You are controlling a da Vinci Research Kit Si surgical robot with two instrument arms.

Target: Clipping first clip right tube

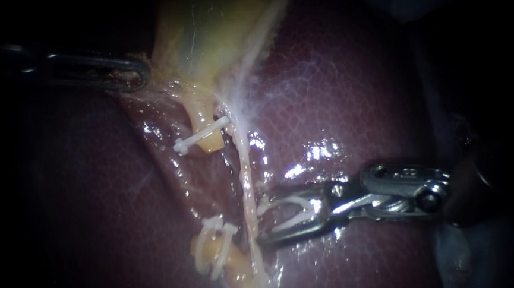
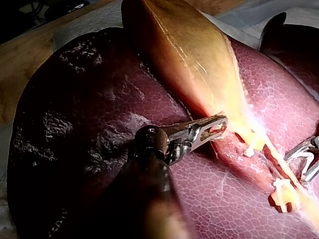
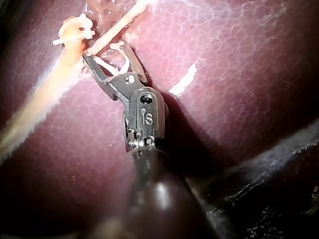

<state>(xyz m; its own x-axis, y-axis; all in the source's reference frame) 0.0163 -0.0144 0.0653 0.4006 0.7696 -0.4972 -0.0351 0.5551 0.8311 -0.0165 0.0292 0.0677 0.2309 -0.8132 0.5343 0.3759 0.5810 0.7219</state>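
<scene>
A wooden bench (image 2: 14, 69) and a pale cloth (image 2: 84, 25) show behind the dark red liver (image 1: 349, 96), which carries everything else. The yellow gallbladder (image 1: 214, 27) lies along the liver's upper middle and narrows towards its centre.

The left instrument (image 1: 136, 73) comes in near the liver's upper left edge. Its jaws are closed on a fold at the narrow end of the gallbladder.

The right tube (image 1: 246, 180), a thin pale strand, runs from the gallbladder's narrow end down the middle of the liver. The right instrument (image 1: 265, 224) reaches in above the liver's lower right part. Its jaws stand wide apart and hold an open clip (image 1: 290, 223) between them, one white leg along each jaw. The jaw tips touch the right tube. I cannot tell whether the tube lies inside the clip's mouth.

Just beside that strand, on the side away from the right instrument, an upper clip (image 1: 203, 135) and two lower clips (image 1: 216, 247) sit closed on thicker yellow tissue.
</scene>
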